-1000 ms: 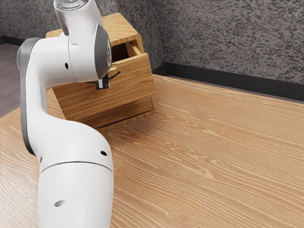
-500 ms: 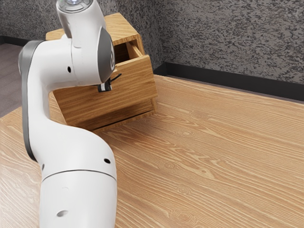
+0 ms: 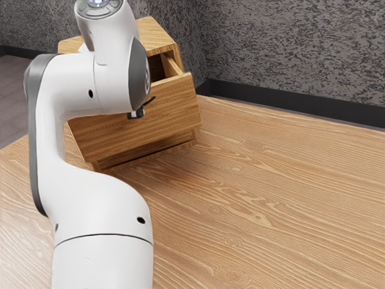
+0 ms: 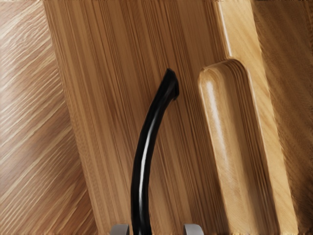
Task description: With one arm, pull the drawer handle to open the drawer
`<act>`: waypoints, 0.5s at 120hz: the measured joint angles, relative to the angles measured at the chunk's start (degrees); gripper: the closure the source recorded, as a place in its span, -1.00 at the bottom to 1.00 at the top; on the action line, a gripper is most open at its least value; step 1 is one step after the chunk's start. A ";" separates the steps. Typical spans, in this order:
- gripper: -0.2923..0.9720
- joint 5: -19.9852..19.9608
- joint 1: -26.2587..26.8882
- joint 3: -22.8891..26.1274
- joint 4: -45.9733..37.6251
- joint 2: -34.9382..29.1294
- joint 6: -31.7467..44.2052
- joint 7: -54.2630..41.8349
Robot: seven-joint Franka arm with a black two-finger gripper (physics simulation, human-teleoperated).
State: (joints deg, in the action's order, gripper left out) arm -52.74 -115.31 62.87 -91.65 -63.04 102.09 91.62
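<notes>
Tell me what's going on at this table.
A white robot arm is working on a wooden cabinet that sits on the table. Its gripper is at the black handle of the drawer. The drawer stands partly open, its front out past the cabinet's face.

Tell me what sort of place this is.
Probably a plain indoor test room: a wooden table, a rough grey wall with a black baseboard, and a small wooden drawer cabinet standing on the table.
</notes>
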 joint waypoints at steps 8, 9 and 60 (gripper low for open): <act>0.45 0.04 0.37 -0.25 -0.03 -0.07 -0.02 0.02; 0.45 0.04 0.39 -0.28 -0.03 -0.08 -0.02 0.03; 0.04 7.02 14.23 -0.01 16.79 16.38 1.95 0.25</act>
State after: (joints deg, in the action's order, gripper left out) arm -45.72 -101.09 62.86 -74.86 -46.66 104.05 91.87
